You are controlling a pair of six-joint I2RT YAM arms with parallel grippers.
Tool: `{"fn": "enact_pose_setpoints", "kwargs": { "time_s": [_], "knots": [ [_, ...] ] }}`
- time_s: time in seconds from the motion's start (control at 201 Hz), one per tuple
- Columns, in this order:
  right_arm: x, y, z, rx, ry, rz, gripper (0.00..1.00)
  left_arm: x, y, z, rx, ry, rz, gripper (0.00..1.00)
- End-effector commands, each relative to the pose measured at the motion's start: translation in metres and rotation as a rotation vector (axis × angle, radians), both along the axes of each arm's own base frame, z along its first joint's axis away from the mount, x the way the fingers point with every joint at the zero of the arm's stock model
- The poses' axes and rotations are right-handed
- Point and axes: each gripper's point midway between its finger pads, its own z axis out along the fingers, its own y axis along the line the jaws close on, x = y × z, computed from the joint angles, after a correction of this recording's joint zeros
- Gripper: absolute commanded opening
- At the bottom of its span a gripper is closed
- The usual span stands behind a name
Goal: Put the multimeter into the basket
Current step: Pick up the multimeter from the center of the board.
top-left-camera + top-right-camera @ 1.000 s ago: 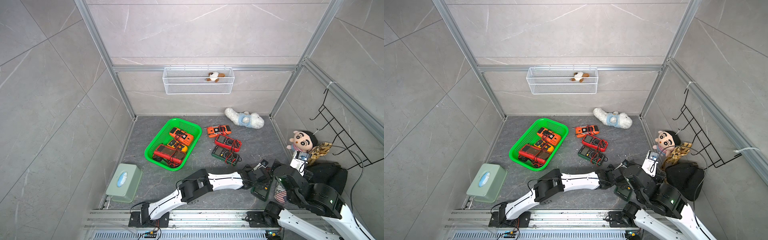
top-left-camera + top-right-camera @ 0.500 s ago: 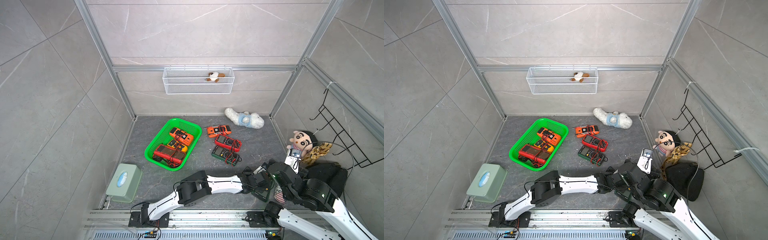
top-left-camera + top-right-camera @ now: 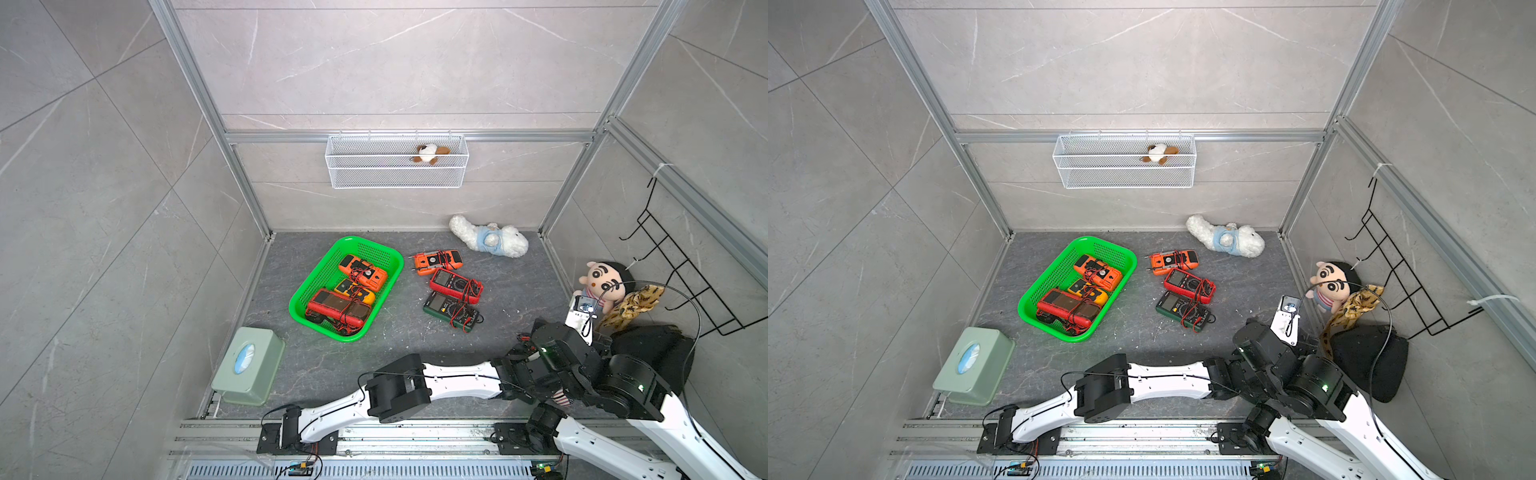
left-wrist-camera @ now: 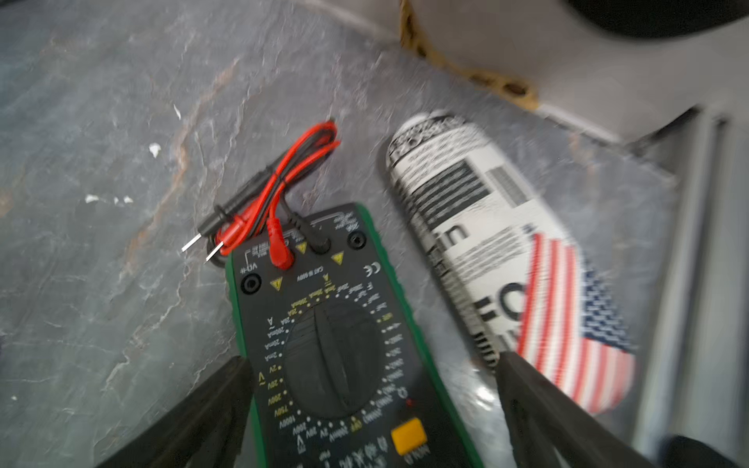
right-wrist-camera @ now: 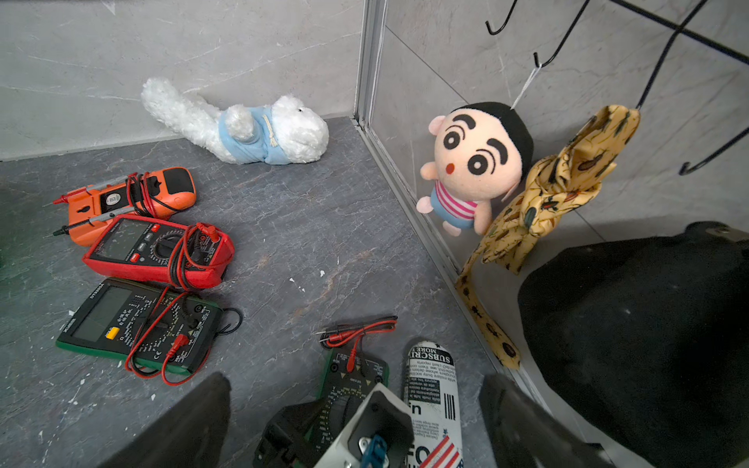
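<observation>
Slate-grey floor [image 3: 415, 345] fills the booth. Nearest the rail, the left gripper [image 4: 373, 360] hangs over a green-cased multimeter [image 4: 336, 291] lying flat beside a newsprint pouch [image 4: 478, 227]. Its fingers are spread wide on either side of the case, not clamped. The right gripper [image 5: 354, 381], above it, is likewise spread wide and empty. Farther out lie a dark green meter [image 3: 451, 311], a red meter [image 3: 456, 286] and an orange meter [image 3: 436, 262] together. The green basket [image 3: 376, 250], well apart from the multimeter, holds three more meters [image 3: 336, 305].
</observation>
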Motion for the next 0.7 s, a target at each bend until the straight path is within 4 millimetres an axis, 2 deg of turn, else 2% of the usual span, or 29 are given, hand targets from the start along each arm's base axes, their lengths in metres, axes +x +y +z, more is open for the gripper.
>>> {"fn": "enact_pose_setpoints", "kwargs": {
  "time_s": [0.0, 0.149, 0.453, 0.692],
  "knots": [
    [0.001, 0.001, -0.002, -0.001, -0.003, 0.007, 1.00, 0.017, 0.022, -0.025, 0.130, -0.058, 0.063, 0.98],
    [0.001, 0.001, -0.002, 0.000, -0.004, 0.008, 1.00, 0.030, 0.035, -0.027, 0.166, -0.092, 0.133, 0.98],
    [0.004, 0.005, -0.005, 0.000, 0.004, 0.015, 1.00, 0.065, 0.081, -0.032, 0.215, -0.073, 0.245, 0.98],
    [0.010, 0.014, -0.014, -0.006, 0.031, 0.026, 1.00, 0.078, 0.087, -0.037, 0.259, -0.036, 0.234, 0.98]
  ]
}}
